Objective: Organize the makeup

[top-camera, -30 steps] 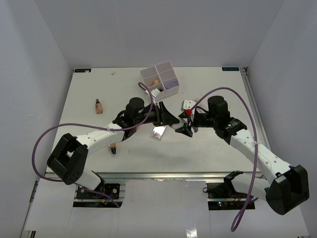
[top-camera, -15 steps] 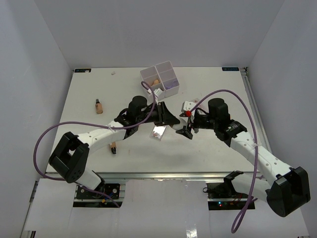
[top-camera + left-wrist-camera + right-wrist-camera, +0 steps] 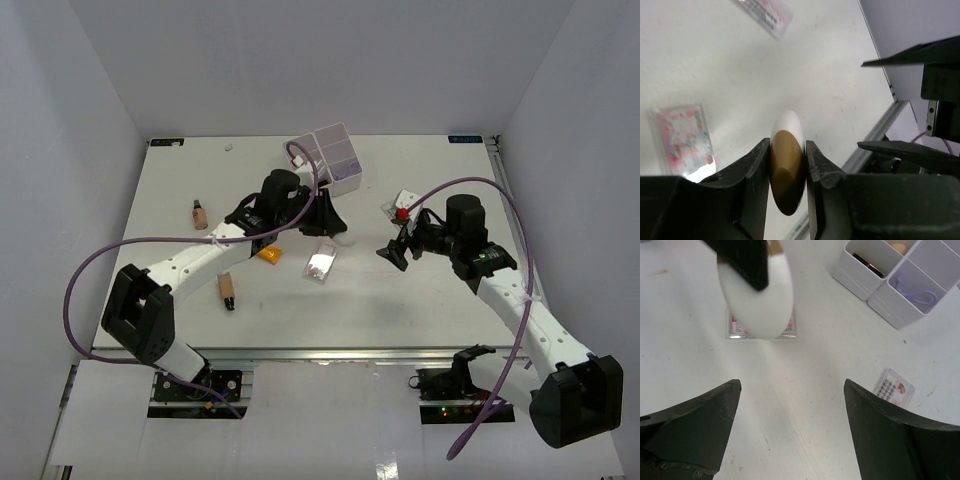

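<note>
My left gripper (image 3: 333, 224) is shut on a white oval item with a tan-brown end (image 3: 787, 172), held above the table just in front of the white four-compartment box (image 3: 326, 158). The same item shows at the top of the right wrist view (image 3: 756, 295). My right gripper (image 3: 396, 252) is open and empty (image 3: 791, 387), a little to the right of the left one. A clear pink palette (image 3: 321, 265) lies between the arms. An orange tube (image 3: 268, 253) lies left of it. A white-red packet (image 3: 404, 204) lies by the right gripper.
A tan bottle (image 3: 200, 214) stands at the left, and another small tan item with a dark cap (image 3: 227, 291) lies near the front left. The box (image 3: 895, 277) holds a black-gold lipstick (image 3: 867, 262), a beige sponge (image 3: 900, 247) and a purple cable loop (image 3: 917, 295).
</note>
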You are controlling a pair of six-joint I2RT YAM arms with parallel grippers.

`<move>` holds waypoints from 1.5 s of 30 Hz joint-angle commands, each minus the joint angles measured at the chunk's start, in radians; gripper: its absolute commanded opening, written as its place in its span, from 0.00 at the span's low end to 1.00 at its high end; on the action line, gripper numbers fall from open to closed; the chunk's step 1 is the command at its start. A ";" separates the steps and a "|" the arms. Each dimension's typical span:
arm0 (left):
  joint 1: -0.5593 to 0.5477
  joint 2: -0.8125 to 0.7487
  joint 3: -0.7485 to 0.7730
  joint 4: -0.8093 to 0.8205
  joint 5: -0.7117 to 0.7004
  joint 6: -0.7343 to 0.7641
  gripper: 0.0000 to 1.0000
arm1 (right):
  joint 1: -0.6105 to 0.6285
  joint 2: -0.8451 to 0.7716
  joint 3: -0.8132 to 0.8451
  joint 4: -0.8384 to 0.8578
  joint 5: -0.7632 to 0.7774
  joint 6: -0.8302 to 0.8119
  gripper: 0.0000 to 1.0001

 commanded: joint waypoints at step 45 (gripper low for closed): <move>0.158 0.813 0.924 0.108 -0.073 1.339 0.03 | -0.293 -0.101 0.001 -0.106 -0.281 0.035 0.90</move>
